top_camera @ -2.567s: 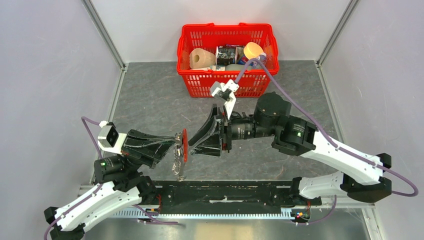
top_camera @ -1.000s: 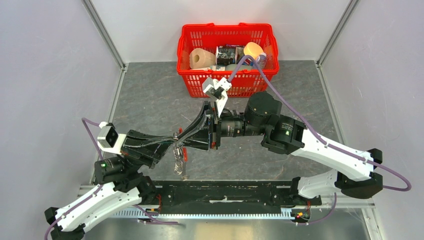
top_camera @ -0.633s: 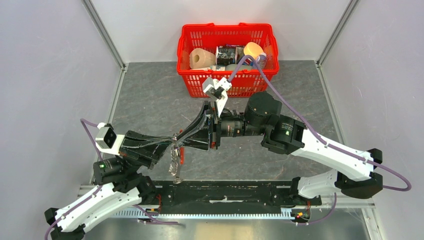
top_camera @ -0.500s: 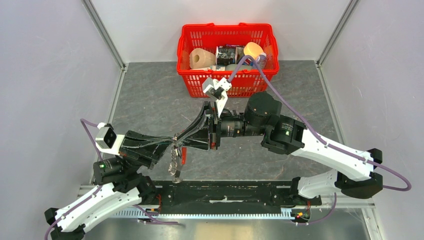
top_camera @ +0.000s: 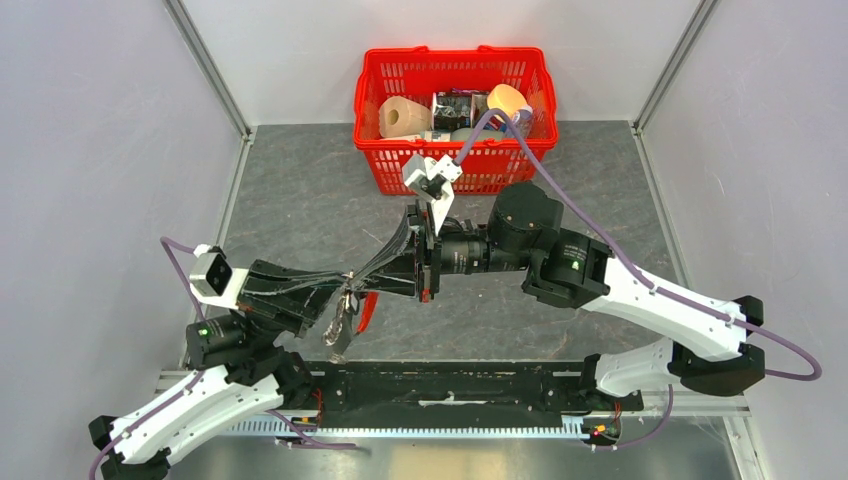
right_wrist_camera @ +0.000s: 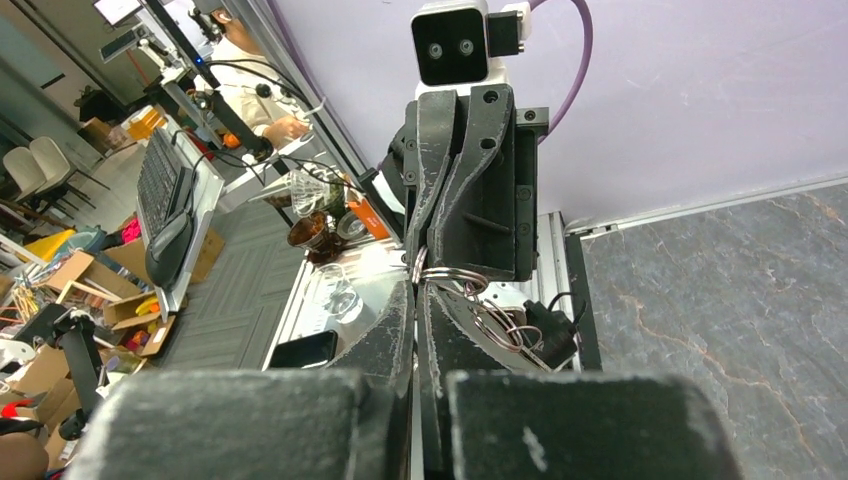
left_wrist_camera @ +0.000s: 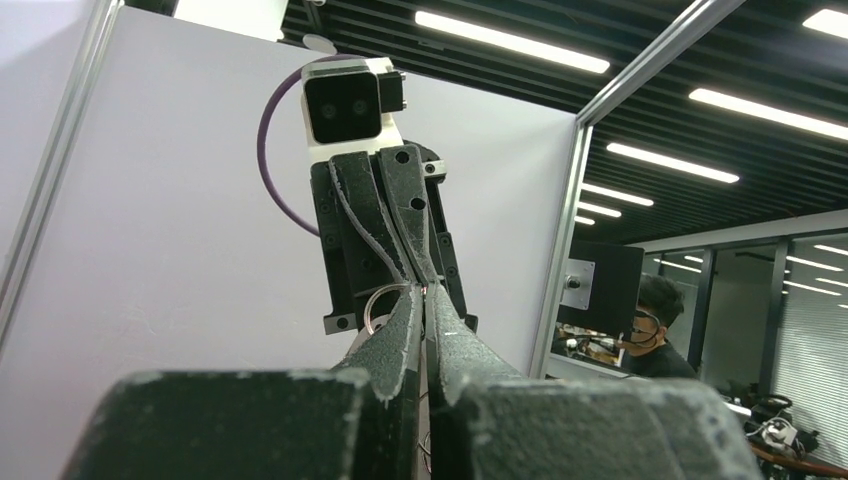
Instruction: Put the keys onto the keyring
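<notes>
Both pincers meet tip to tip above desk [top_camera: 300,190], on near side of red basket [top_camera: 455,165]. Left pincer [top_camera: 343,293]: clenched on keyring [top_camera: 338,328]. Red strap [top_camera: 366,310] dangles below tips, on side away from basket. Right pincer [top_camera: 358,282]: clenched, long axis roughly in line with left's. Split ring [right_wrist_camera: 450,275] sits just at meeting point. Key: too small; I cannot find it, nor tell whether right pincer pinches it. My judgement: threading turns on ring lying dead ahead of right tips.
</notes>
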Robot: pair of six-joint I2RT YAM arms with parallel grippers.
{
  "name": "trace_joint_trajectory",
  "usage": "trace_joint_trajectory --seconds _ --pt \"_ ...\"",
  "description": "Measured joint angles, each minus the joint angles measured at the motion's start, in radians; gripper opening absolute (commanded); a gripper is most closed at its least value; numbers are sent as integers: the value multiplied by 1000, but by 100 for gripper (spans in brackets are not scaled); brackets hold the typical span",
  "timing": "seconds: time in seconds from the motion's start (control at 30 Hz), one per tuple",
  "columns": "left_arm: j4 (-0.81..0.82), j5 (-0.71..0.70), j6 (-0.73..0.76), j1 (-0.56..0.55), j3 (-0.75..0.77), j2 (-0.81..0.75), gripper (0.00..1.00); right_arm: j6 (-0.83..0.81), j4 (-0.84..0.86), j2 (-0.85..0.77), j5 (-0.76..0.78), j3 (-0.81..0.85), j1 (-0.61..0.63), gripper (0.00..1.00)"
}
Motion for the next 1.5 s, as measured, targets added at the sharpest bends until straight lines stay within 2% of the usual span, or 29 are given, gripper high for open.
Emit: trace_joint_trajectory --seconds 0.1,0.2,0.43,0.6,0.9,1.2,1.5 --pt "-32 15 -4 0 9 -1 19 0 -43 0 -1 19 0 0" --pt "-132 57 -5 0 50 -15 23 0 -98 -7 -4 29 1 0" --pt "-525 178 1 0 253 -87 26 0 -286 -60 -28 39 2 0" --pt "-809 299 19 0 435 -63 28 -1 -399 -96 -77 40 2 0" --pt "-1125 448 20 0 440 69 30 -61 -588 -155 -190 -34 2 0" --pt "-1255 552 16 0 337 127 30 -134 -710 -117 -266 -94 2 0" --pt "-1237 604 -12 0 293 108 31 -158 -691 -88 -283 -179 2 0"
